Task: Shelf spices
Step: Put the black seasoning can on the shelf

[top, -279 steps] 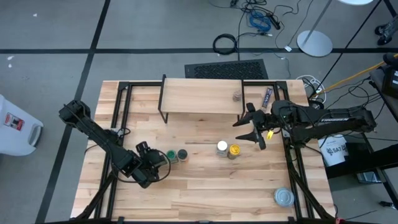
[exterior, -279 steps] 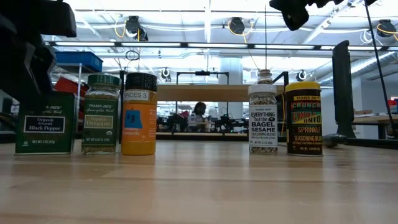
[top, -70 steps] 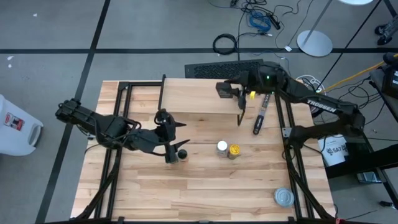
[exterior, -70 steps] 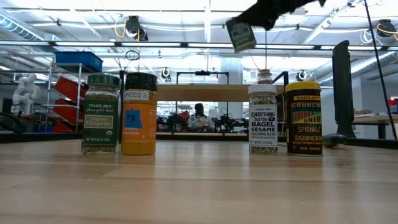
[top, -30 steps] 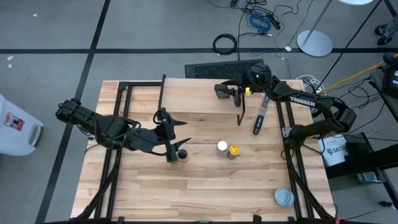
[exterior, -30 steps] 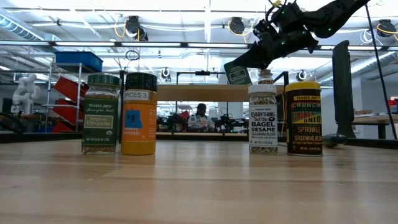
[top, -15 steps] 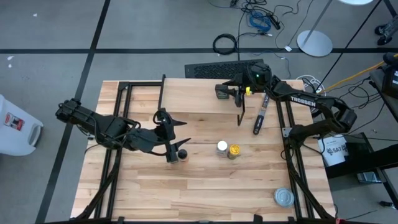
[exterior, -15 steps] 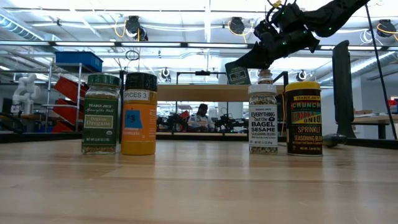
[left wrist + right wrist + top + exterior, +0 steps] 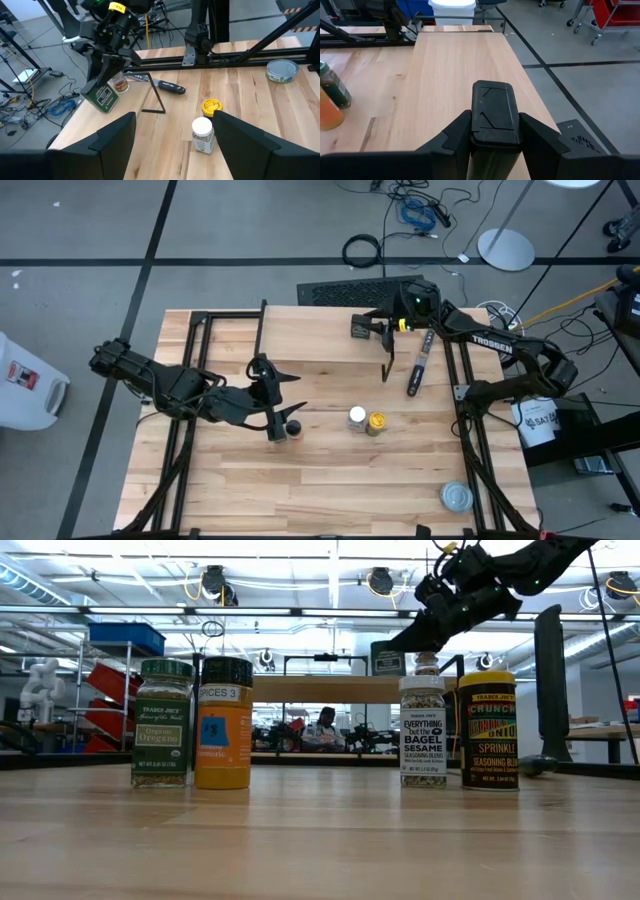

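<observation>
Right gripper (image 9: 368,328) over the shelf (image 9: 300,335) at the far side of the bench (image 9: 330,470), fingers closed on the dark square tin of black pepper (image 9: 359,327), gripping it near its black lid (image 9: 493,112). Tin held at the right part of the plank, seen from the low view (image 9: 387,658) at the level of the shelf top; cannot tell if touching the plank or just above it. Small clear-brownish jar (image 9: 119,84) standing on the shelf just beside the tin, near the right end. Left gripper (image 9: 282,402) in the middle of the bench, fingers spread wide, holding nothing, high above the level of the green-lidded oregano jar (image 9: 163,722) and the orange spice jar (image 9: 223,722), both upright and side by side. To the right, the white-lidded bagel sesame jar (image 9: 357,417) and the yellow-lidded seasoning jar (image 9: 376,421), upright, touching or nearly so. Long thin dark-handled tool (image 9: 420,362) lying right of the shelf. Flat round silver tin (image 9: 457,497) at the near right corner of the bench.
</observation>
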